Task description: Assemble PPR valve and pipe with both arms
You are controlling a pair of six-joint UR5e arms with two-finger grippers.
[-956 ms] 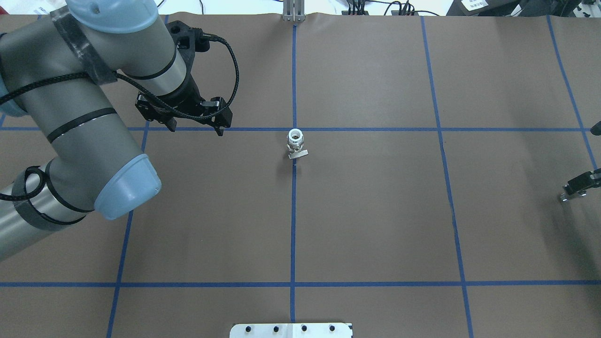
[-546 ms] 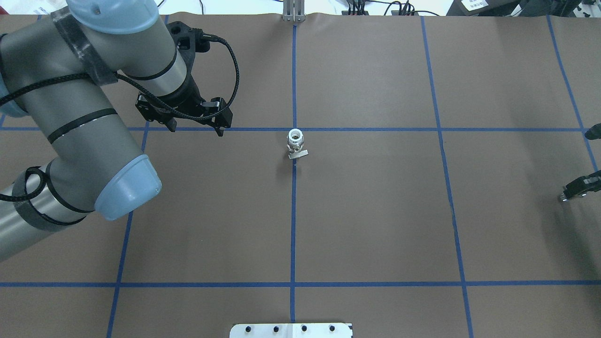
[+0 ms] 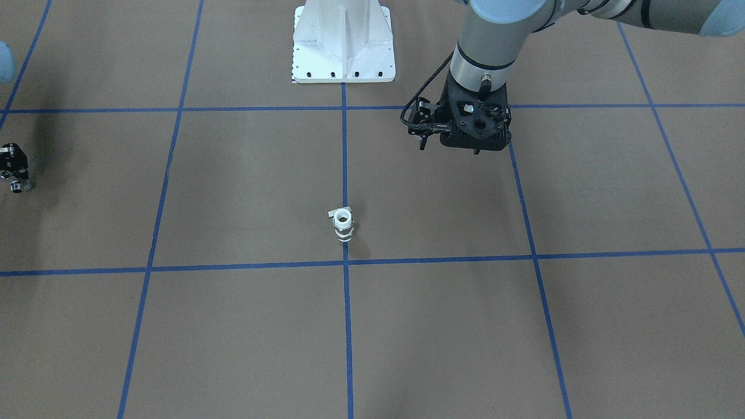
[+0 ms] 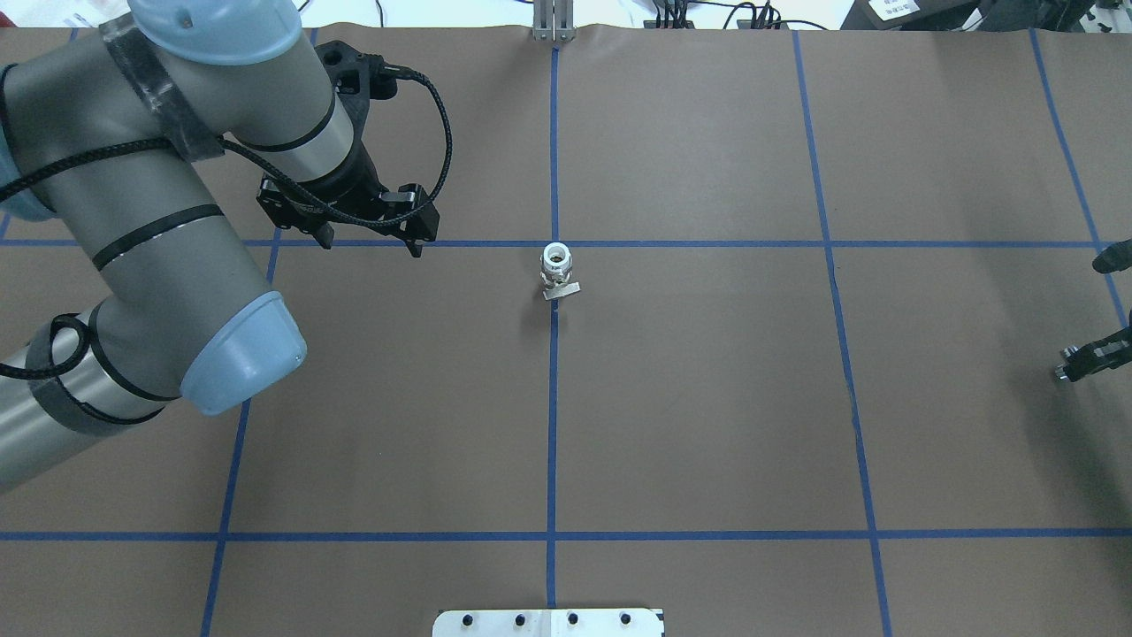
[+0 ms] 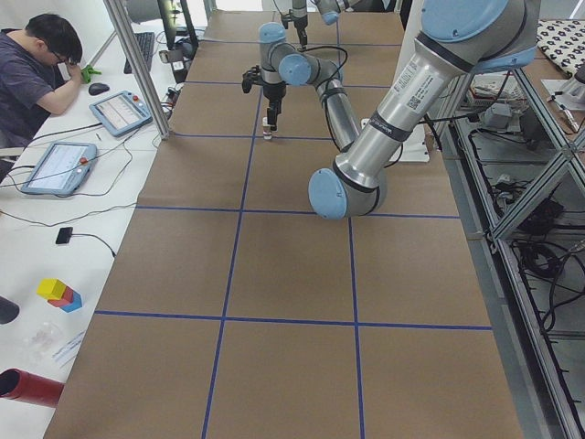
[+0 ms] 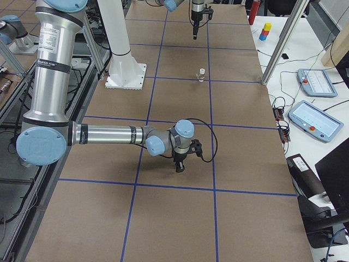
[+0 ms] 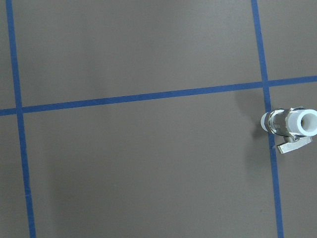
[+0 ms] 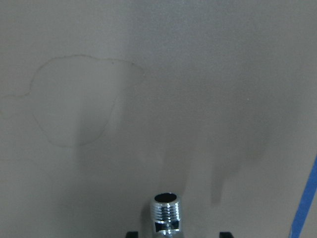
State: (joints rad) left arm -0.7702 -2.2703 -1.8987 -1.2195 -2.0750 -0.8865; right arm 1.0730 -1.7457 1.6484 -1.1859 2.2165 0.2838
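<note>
PPR valve [image 4: 557, 270] is seen upright on the tabletop [image 4: 707, 398]; released left hand [image 4: 369, 242] is poised near it, pipe [image 8: 166, 213] is between right hand's closing fingers well apart from it; valve probably needs grasping next

We see the white PPR valve [image 4: 556, 270] upright at the counter's [image 4: 707, 398] middle, the chrome threaded pipe [image 8: 167, 215] well apart between the right gripper's closing fingers.

pipe [image 8: 167, 214]: glossy chrome | PPR valve [image 7: 291, 122]: white plastic | table [image 4: 707, 398]: matt paper
</note>
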